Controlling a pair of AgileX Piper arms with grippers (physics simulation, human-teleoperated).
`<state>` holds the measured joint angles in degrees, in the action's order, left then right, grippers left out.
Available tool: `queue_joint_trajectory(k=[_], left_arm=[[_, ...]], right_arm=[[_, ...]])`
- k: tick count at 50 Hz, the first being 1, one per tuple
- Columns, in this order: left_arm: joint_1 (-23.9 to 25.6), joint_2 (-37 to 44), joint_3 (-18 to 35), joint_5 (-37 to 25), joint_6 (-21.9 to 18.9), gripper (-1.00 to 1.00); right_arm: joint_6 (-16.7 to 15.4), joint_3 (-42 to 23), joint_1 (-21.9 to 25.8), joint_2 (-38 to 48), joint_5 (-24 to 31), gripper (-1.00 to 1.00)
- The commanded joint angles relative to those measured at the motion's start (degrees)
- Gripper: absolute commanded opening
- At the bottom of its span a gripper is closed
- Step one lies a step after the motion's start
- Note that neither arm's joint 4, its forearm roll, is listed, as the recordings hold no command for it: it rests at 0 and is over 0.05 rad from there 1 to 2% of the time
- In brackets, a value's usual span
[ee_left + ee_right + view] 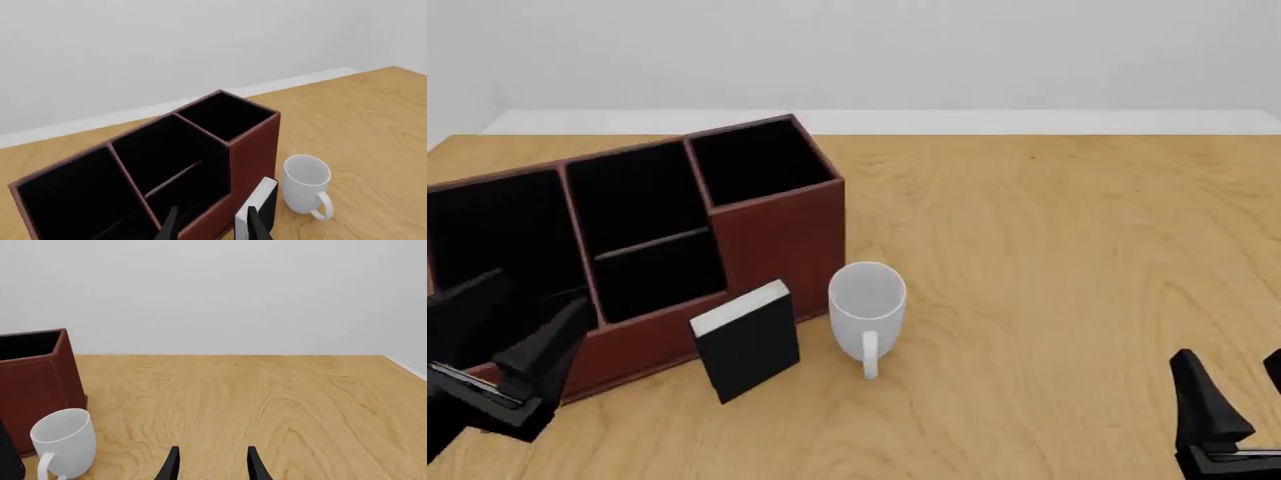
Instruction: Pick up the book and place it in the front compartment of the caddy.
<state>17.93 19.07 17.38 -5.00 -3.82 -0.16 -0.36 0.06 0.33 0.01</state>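
The book (pixel 747 342), black-covered with white page edges, stands upright on the table, leaning close against the caddy's (pixel 777 232) front wall. The red-brown caddy has black-lined compartments, and its low front one (pixel 662 275) is open on top. My left gripper (pixel 518 322) hovers open at the caddy's near left corner, to the left of the book, with nothing held. In the left wrist view its fingers (pixel 256 226) frame the caddy (pixel 250 150) and the book (pixel 261 202). My right gripper (pixel 1234 385) is open, far right and low, over bare table.
A white mug (pixel 868 303) stands just right of the book, handle toward me; it also shows as the mug (pixel 307 184) and the mug (pixel 64 441). The wooden table (pixel 1068 250) stretches to the right, ending at a white wall behind.
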Motion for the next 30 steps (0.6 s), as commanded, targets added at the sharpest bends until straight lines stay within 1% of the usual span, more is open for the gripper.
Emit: queue_joint_trajectory(k=[1, 3, 5, 7, 10, 12, 13, 14, 18, 22, 24, 25, 27, 30], left_arm=[[6.87, 18.48, 11.73, -4.34, -3.6, 1.0], [6.96, 21.24, 12.85, -4.58, -3.59, 1.0], [8.86, 23.5, 14.58, -6.23, -4.02, 1.0], [9.33, 24.96, 16.34, -7.02, -4.32, 1.0], [9.03, 28.14, 18.6, -7.94, -4.63, 1.0], [9.69, 29.5, 19.31, -7.82, -5.81, 1.0], [8.79, 29.65, 19.5, -7.28, -6.32, 1.0], [8.62, 31.47, 20.39, -7.58, -6.13, 1.0], [8.4, 33.8, 20.62, -6.18, -7.88, 1.0], [6.27, 37.74, 20.66, -3.45, -8.59, 1.0], [6.34, 39.81, 20.78, -3.04, -8.65, 1.0], [5.61, 40.4, 20.37, -1.6, -9.12, 1.0], [4.97, 42.31, 20.16, -0.78, -9.95, 1.0], [5.67, 44.17, 19.79, -0.32, -9.59, 1.0]], right_arm=[[0.03, -0.03, 0.0, -0.1, 0.14, 1.0], [0.05, -0.05, 0.0, -0.11, 0.17, 1.0], [0.12, -0.27, 0.0, -0.14, 0.47, 1.0], [0.0, -0.05, 0.01, -0.1, 0.14, 1.0], [0.09, -0.01, 0.0, -0.06, 0.13, 1.0], [0.01, -0.15, 0.01, -0.13, 0.29, 1.0], [0.08, -0.07, 0.0, -0.09, 0.2, 1.0], [0.13, -0.11, 0.0, -0.1, 0.27, 1.0], [0.12, -0.06, 0.0, -0.08, 0.2, 1.0], [0.1, -0.15, 0.0, -0.12, 0.32, 1.0], [0.0, -0.2, 0.01, -0.17, 0.37, 1.0], [0.03, -0.16, 0.01, -0.16, 0.33, 1.0], [0.1, -0.11, 0.0, -0.14, 0.3, 1.0], [0.07, -0.2, 0.01, -0.17, 0.41, 1.0]])
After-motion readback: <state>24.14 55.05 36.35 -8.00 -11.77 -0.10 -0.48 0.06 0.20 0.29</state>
